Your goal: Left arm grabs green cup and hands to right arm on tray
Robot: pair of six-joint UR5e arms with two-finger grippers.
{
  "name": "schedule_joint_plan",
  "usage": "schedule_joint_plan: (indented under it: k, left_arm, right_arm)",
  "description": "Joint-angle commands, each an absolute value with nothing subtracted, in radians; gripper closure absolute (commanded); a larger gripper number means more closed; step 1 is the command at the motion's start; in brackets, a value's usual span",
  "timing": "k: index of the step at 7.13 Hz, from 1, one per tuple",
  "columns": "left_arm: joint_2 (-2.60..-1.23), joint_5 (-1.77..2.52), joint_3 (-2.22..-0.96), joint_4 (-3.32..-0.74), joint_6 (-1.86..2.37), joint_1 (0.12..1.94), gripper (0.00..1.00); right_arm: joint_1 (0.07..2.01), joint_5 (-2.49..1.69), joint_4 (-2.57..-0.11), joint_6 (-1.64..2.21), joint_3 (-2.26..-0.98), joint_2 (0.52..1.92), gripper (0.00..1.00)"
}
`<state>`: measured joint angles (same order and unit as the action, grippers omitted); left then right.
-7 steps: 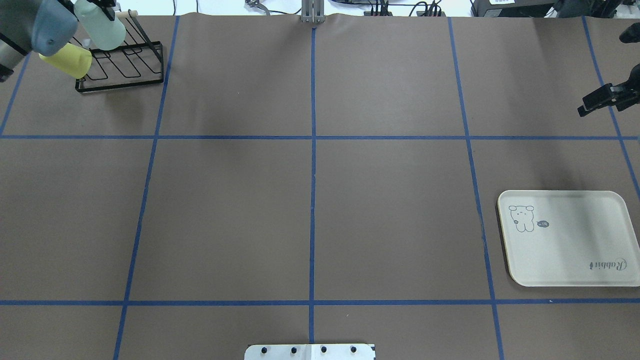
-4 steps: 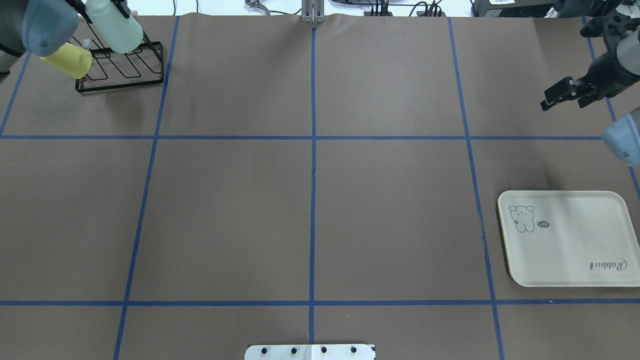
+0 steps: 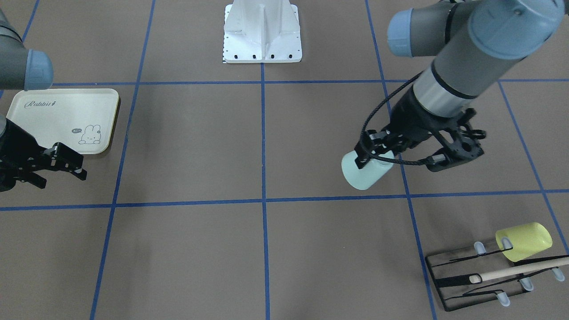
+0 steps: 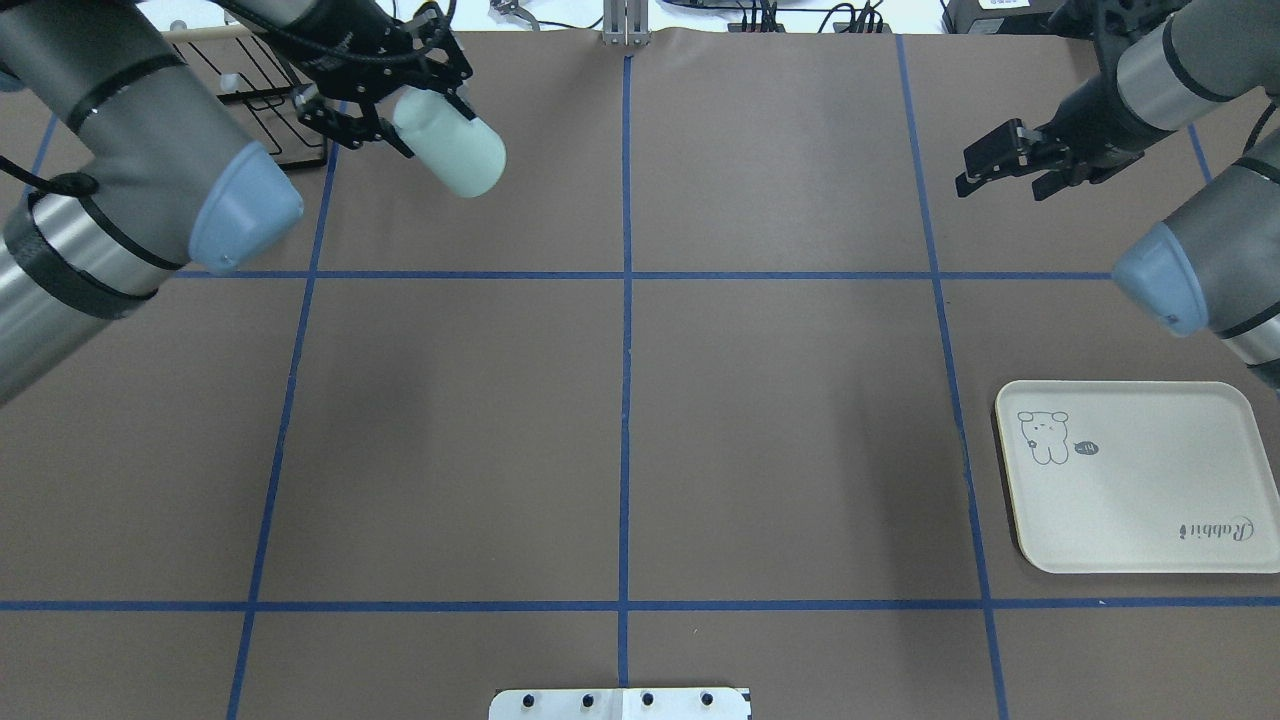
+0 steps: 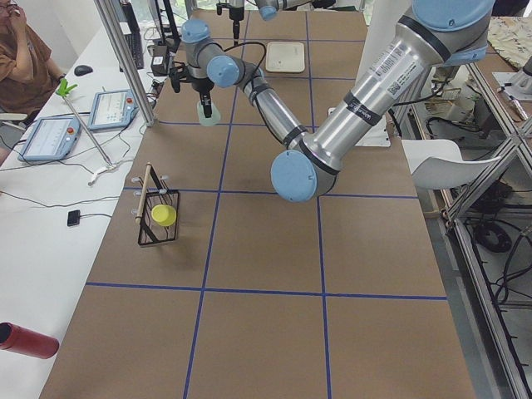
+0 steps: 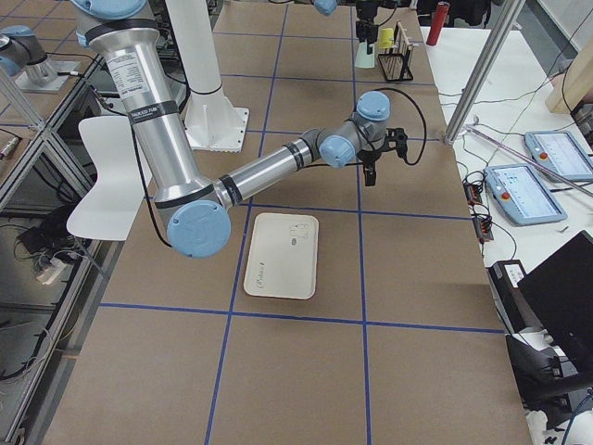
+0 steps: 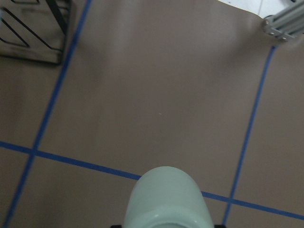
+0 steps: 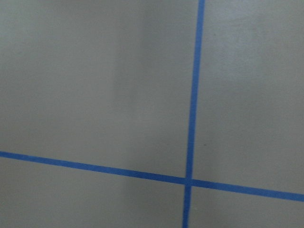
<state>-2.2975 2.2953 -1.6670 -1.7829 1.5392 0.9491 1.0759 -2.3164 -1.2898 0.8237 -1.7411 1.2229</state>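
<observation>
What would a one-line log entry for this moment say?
left gripper: shut on green cup, aloft | right gripper: open, empty | tray: no cup yet

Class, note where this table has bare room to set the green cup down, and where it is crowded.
Free: the bare tray and the middle squares between the left gripper holding the green cup and the right gripper. Crowded: the far-left corner, where the wire rack bears the yellow cup.
</observation>
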Motion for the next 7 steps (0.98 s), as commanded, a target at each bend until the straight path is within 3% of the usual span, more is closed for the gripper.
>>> schedule_joint_plan:
  k: [1, 3, 4, 7]
  left_arm:
    - [-2.310, 2.295, -1.660, -1.991, 1.808, 0.882, 1.00]
    - [-2.336, 2.305, -1.669, -2.098, 1.964, 0.882, 1.00]
    - [-2.327, 2.306, -1.660, -2.303, 2.123, 0.882, 1.00]
    - [-2.326, 2.307, -1.683, -2.501, 2.361, 0.858, 1.00]
  right_arm:
    - [1.011, -2.329, -0.984, 1.194, -1.752, 1.215, 0.01]
    - [0.967, -2.315, -0.507, 1.621, -1.646, 1.215, 0.01]
    - [0.948, -2.283, -0.345, 1.750, -1.619, 1.215, 0.01]
    - [0.837, -2.116, -0.041, 2.018, -1.615, 1.213, 0.01]
